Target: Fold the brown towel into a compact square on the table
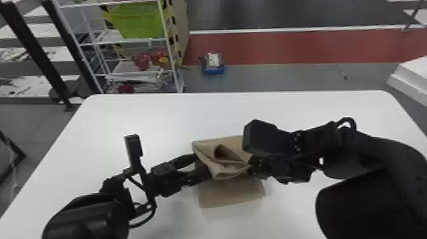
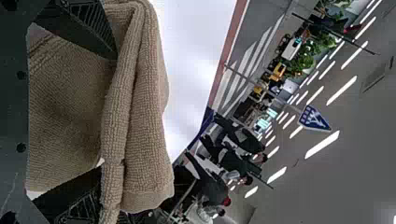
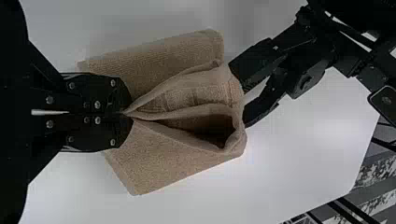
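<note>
The brown towel [image 1: 228,159] is folded in layers near the table's middle, its upper layers raised in a pinched fold with a dark hollow, the lowest layer flat on the table. My left gripper [image 1: 202,165] is at its left side, fingers apart. In the left wrist view, the towel [image 2: 135,107] stands between and across the spread fingers of my left gripper [image 2: 108,114]. My right gripper [image 1: 251,166] is at the towel's right side; in the right wrist view, my right gripper [image 3: 125,113] is shut on gathered edges of the towel [image 3: 159,158].
The white table [image 1: 152,117] extends around the towel on all sides. Beyond its far edge stand a wire shelf [image 1: 136,41] with a green bin [image 1: 136,20] and, on the floor, a small blue box [image 1: 213,68].
</note>
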You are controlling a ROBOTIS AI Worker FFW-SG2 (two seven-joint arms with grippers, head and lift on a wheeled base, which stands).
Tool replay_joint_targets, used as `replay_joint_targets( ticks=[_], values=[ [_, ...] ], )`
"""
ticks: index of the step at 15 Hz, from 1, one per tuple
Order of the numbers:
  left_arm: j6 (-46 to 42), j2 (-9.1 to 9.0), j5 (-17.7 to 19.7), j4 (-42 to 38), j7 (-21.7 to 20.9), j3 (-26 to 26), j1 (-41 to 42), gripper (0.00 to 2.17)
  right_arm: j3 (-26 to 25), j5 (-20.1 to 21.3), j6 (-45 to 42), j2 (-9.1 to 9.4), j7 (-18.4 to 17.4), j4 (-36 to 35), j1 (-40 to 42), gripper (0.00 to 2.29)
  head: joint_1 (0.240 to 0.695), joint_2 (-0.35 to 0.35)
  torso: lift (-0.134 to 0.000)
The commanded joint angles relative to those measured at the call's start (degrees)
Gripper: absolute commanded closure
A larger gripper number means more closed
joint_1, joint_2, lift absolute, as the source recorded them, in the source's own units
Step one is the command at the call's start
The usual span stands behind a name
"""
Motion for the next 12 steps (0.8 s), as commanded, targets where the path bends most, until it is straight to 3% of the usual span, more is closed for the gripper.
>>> replay_joint_targets(
  ticks=[1, 12],
  values=[
    [0.0, -0.15, 0.0, -0.09, -0.08, 0.01, 0.09, 0.06, 0.71, 1.33, -0.27, 0.0, 0.19, 0.15, 0.12, 1.32, 0.695, 0.111, -0.134],
    [-1.93, 0.26, -0.44, -0.26, -0.52, 0.18, 0.62, 0.06, 2.73, 3.8, -0.97, -0.17, 0.19, 0.94, 1.0, 1.32, 0.695, 0.115, -0.134]
  ],
)
